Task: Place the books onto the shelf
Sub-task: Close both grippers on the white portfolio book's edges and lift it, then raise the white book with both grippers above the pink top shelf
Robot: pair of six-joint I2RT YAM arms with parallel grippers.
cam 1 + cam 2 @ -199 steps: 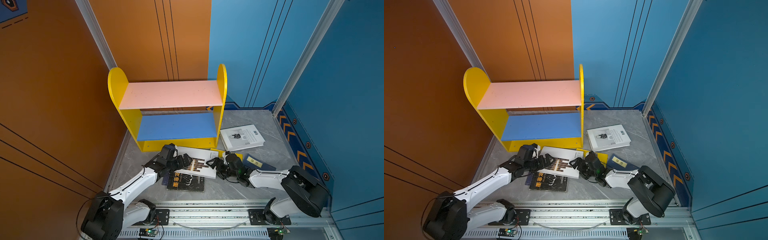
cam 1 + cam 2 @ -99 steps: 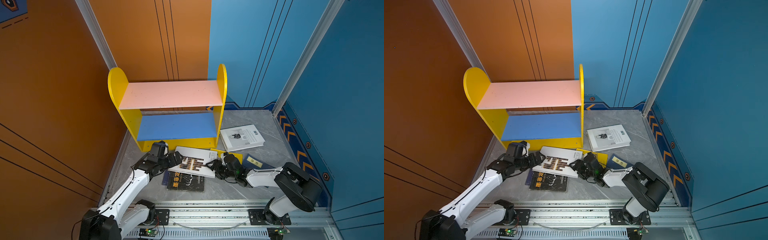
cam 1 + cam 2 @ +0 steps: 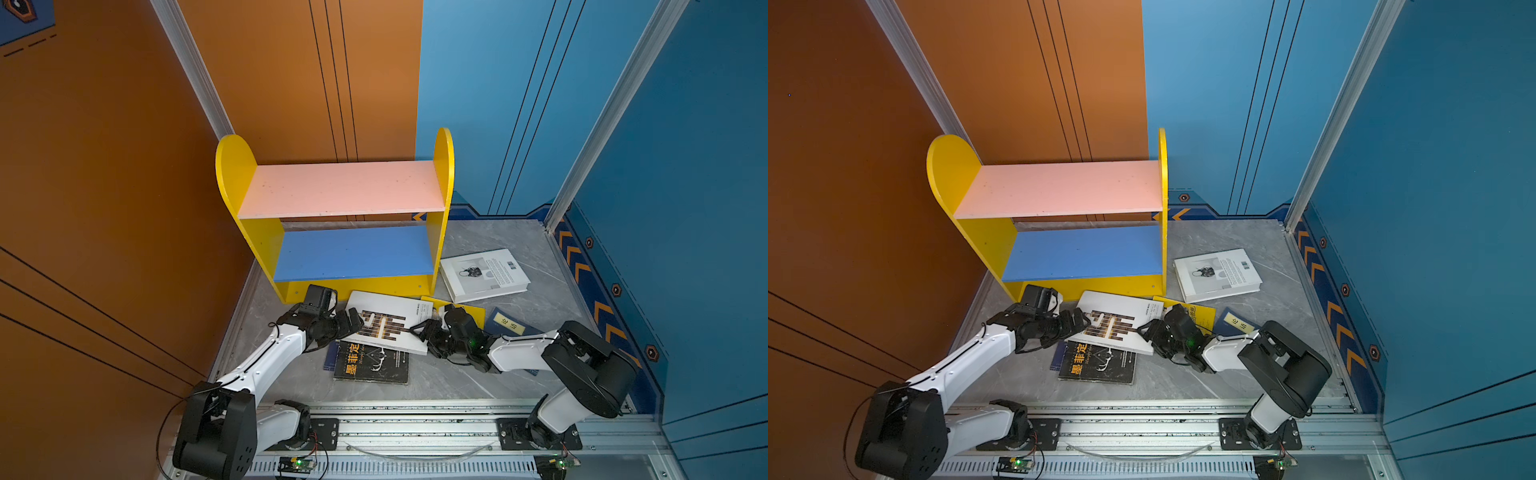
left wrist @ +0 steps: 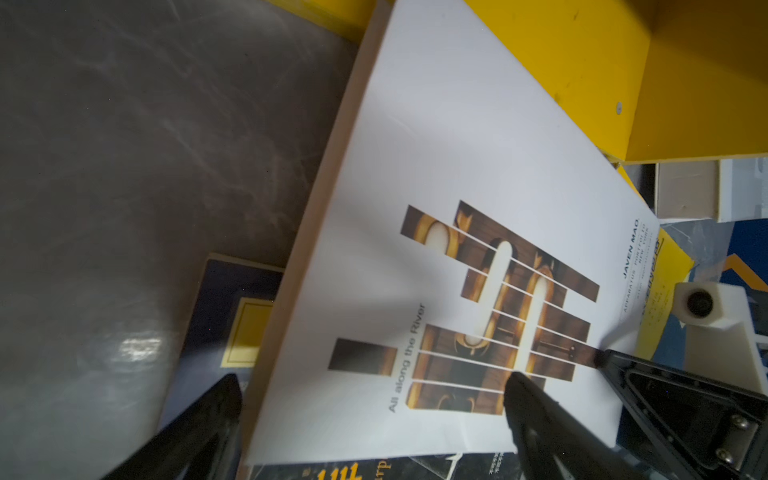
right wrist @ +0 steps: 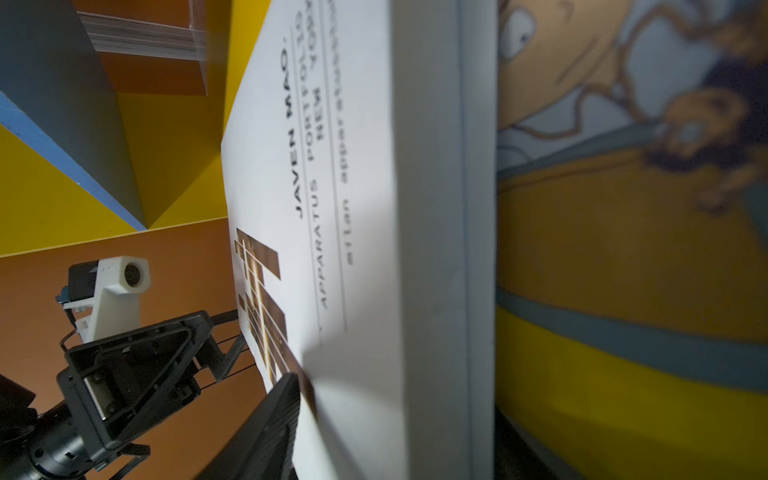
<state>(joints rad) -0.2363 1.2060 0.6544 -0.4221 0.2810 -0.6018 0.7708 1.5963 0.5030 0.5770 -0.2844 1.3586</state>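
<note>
The white book with brown blocks (image 3: pixel 386 322) (image 3: pixel 1113 324) lies tilted on top of the black book with orange characters (image 3: pixel 372 365) in front of the shelf (image 3: pixel 340 189). My right gripper (image 3: pixel 419 328) (image 5: pixel 399 399) is part open around the white book's right edge, one finger on the cover. Wide open, my left gripper (image 3: pixel 357 322) (image 4: pixel 374 380) straddles the book's left edge without gripping. A yellow cartoon book (image 3: pixel 473 313) and a navy yellow-labelled book (image 3: pixel 509 326) lie under my right arm. Another navy book (image 4: pixel 232 316) is partly hidden under the pile. A white and grey book (image 3: pixel 484 274) lies right of the shelf.
Both shelf boards, the pink upper board (image 3: pixel 1059 189) and the blue lower board (image 3: pixel 1084 251), hold nothing. Orange wall panels stand close on the left and blue ones on the right. The aluminium rail (image 3: pixel 415 428) with the arm bases runs along the front.
My right gripper has partly closed around the white book's edge. My left arm has shifted its pose, and its open gripper stays at the book's left edge.
</note>
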